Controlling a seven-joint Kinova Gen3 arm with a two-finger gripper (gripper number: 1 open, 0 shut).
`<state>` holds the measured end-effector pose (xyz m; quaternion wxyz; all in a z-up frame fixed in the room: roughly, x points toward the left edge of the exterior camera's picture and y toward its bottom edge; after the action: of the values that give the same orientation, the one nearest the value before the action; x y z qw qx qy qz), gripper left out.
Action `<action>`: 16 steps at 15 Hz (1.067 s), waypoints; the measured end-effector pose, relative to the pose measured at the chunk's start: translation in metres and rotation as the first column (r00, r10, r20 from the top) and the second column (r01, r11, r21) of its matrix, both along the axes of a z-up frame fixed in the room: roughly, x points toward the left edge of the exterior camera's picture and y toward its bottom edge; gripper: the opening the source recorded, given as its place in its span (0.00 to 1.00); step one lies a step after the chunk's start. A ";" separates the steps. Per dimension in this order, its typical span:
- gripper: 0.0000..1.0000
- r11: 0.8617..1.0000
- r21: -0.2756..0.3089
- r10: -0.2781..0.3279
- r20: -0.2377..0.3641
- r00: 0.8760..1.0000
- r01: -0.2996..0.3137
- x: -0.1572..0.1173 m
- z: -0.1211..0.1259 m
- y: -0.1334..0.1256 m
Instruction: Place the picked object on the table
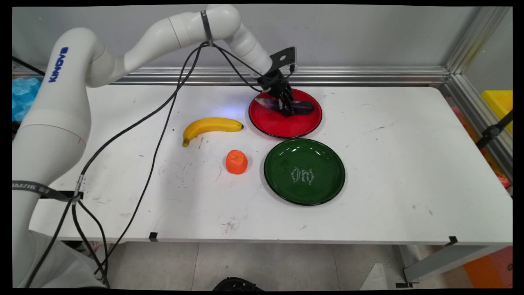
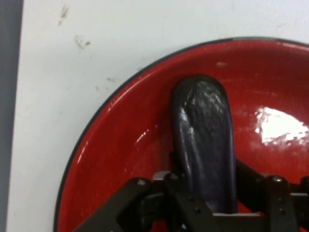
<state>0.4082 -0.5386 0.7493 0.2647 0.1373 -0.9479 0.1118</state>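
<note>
Closest on the bench is the green plate, then an orange fruit and banana. Farthest back, the gripper has its fingers pinching a purple eggplant (lying in the red plate).

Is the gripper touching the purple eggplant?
Touching. In the hand view the gripper closes snugly on both sides of the eggplant lying on the red plate.
</note>
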 end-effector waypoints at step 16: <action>0.00 0.993 0.060 0.100 -0.011 0.995 -0.099 -0.007 0.084 0.080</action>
<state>0.4014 -0.4589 0.8332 0.2614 0.1931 -0.9409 0.0954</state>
